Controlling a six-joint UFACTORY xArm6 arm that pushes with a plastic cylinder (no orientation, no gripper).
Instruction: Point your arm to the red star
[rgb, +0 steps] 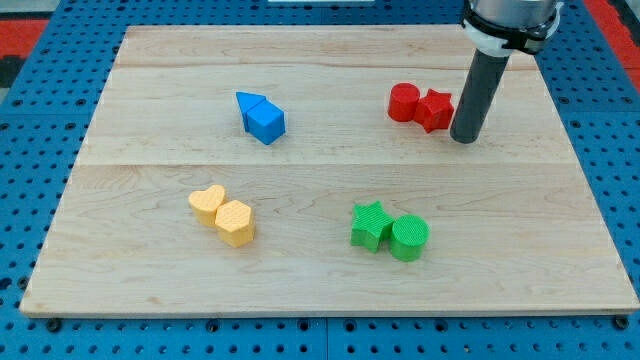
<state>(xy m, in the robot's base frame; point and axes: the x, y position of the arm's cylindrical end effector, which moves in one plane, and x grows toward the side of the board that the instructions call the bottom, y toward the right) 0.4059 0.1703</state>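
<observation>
The red star (435, 109) lies at the view's upper right of the wooden board (150, 170), touching a red cylinder (404, 102) on its left. My tip (465, 139) rests on the board just to the right of the red star and slightly below it, very close to it; I cannot tell whether it touches. The dark rod rises from the tip toward the view's top edge.
A blue triangle (248, 103) and a blue cube (267, 122) sit together at upper centre-left. A yellow heart (208, 203) and a yellow hexagon (236, 222) sit at lower left. A green star (370, 224) and a green cylinder (409, 237) sit at lower right.
</observation>
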